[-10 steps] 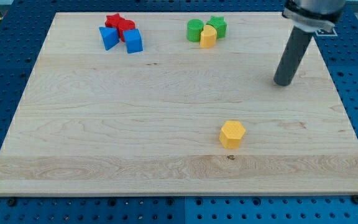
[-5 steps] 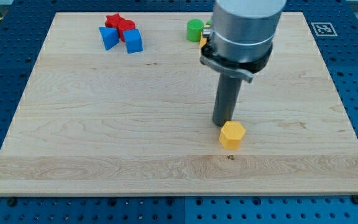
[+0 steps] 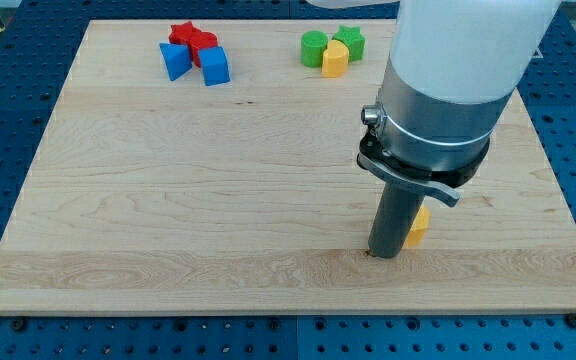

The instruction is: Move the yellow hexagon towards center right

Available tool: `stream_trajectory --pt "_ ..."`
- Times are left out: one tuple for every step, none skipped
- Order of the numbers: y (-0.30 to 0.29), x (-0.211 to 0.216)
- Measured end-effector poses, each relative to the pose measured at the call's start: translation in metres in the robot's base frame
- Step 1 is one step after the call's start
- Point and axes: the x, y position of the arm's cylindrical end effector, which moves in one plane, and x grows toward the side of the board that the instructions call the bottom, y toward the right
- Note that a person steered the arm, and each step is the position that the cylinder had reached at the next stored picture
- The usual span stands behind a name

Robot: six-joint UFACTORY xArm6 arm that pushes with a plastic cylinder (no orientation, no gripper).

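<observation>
The yellow hexagon (image 3: 420, 226) lies low on the board, right of centre, mostly hidden behind my rod; only its right part shows. My tip (image 3: 385, 254) rests on the board just left of and slightly below the hexagon, touching or nearly touching it. The wide arm body above covers the board's right middle.
At the view's top left, a red star (image 3: 182, 34), another red block (image 3: 203, 45) and two blue blocks (image 3: 175, 61) (image 3: 215, 66) cluster. At the top centre, two green blocks (image 3: 313, 47) (image 3: 349, 40) and a small yellow block (image 3: 335, 59) touch. The wooden board (image 3: 168, 200) sits on a blue pegboard.
My tip swept from the board's upper right to above the hexagon, then round to its lower left. The hexagon has shifted to the right.
</observation>
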Motion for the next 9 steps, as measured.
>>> stream_trajectory --pt "0.010 -0.007" --pt "0.018 -0.011" --pt "0.026 -0.017" --pt "0.058 -0.017" --pt "0.078 -0.021" --pt "0.076 -0.040" --pt "0.077 -0.052" --pt "0.100 -0.056" --pt "0.116 -0.064"
